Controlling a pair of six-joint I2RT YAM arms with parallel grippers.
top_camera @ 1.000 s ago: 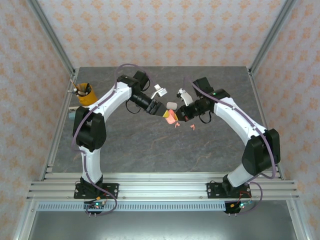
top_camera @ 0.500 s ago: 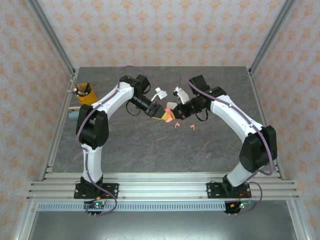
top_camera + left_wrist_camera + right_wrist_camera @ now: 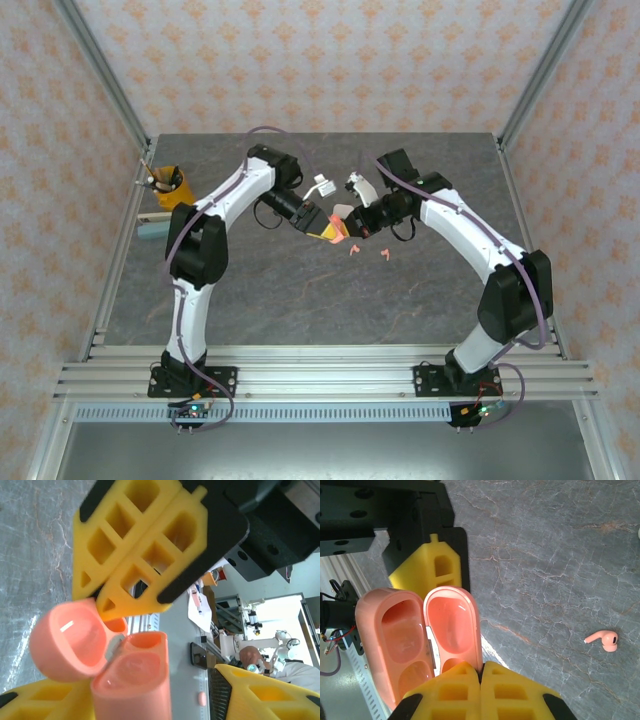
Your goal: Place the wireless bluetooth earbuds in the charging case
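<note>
The right gripper has its jaws pressed together, tips against the open lid of the coral charging case, which the left gripper seems to clamp. 2 pink earbuds lie on the table, apart from the case. Each looks light, slick and tiny; I would pinch its stem.

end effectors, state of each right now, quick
Left end effector: fingers apart around the pink charging case; grip cannot be told.
Right end effector: closed, tips at the case's open lid.
</note>
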